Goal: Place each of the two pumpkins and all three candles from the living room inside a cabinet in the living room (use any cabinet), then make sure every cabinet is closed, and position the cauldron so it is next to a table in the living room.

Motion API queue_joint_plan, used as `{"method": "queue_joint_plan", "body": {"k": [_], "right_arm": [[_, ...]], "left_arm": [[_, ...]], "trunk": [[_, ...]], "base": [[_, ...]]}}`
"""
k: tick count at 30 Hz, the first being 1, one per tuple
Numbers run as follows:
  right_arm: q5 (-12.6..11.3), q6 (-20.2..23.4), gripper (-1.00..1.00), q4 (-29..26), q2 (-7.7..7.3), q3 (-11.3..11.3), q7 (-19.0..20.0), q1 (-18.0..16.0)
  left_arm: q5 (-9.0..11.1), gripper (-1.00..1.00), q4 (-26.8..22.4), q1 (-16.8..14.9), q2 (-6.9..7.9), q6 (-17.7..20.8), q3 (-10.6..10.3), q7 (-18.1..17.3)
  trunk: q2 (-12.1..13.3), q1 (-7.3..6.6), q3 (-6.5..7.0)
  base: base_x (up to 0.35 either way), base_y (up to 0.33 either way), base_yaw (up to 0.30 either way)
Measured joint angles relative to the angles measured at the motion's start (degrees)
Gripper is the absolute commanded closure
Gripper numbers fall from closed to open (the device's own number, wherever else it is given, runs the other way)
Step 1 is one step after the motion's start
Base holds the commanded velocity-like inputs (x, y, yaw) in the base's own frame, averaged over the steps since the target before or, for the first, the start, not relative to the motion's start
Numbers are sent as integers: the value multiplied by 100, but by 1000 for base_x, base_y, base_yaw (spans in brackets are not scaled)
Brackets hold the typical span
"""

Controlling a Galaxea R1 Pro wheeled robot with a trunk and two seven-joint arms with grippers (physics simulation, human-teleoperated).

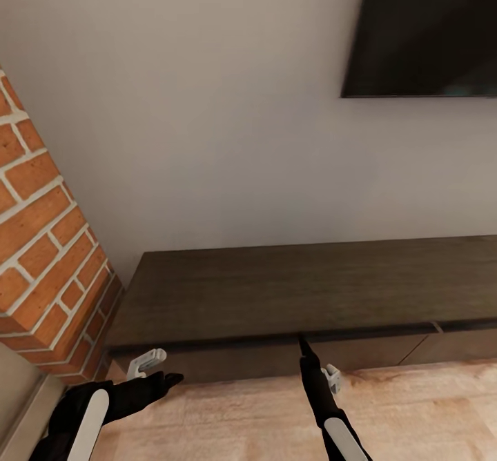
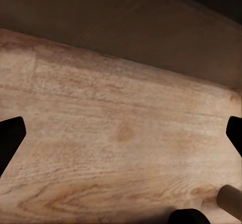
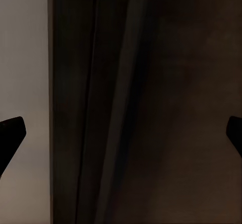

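While we stand close before the long low dark-brown wood cabinet (image 1: 297,288), which runs along the pale grey wall (image 1: 207,136) under the corner of a black flat screen (image 1: 428,26), our right gripper (image 1: 301,341) reaches up to the front edge of the cabinet's top, its dark tip at or just short of the shadowed seam above the drawer fronts; we cannot tell whether it touches. In the right wrist view the two black fingertips (image 3: 11,133) sit at opposite edges of the picture, so we judge the claw spread wide, with the dark cabinet panel (image 3: 151,103) between them, a pose that suits hooking or pulling a drawer front. Our left gripper (image 1: 166,379) hangs low beside the cabinet's left end, near the red-orange brick column (image 1: 48,254), parked out of the way; its fingertips (image 2: 10,138) likewise sit at the far edges of the left wrist view, spread over the light wood plank floor (image 2: 121,133) and holding nothing. The drawer fronts of the cabinet look flush and shut from here. We judge the task to be at the drawer-opening step, with the cabinet directly ahead of us and its top bare where we can see it.
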Motion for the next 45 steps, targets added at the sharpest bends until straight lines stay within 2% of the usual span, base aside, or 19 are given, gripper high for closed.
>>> {"method": "queue_joint_plan", "body": {"k": [42, 45], "right_arm": [[0, 9, -100, 0, 0, 0, -9, 0], [0, 9, -100, 0, 0, 0, -9, 0]], "left_arm": [[5, -100, -3, 0, -7, -1, 2, 0], [2, -100, -5, 4, -7, -1, 1, 0]], "trunk": [[0, 1, 0], [-119, 67, -53]], "base": [[15, 0, 0], [0, 0, 0]]}}
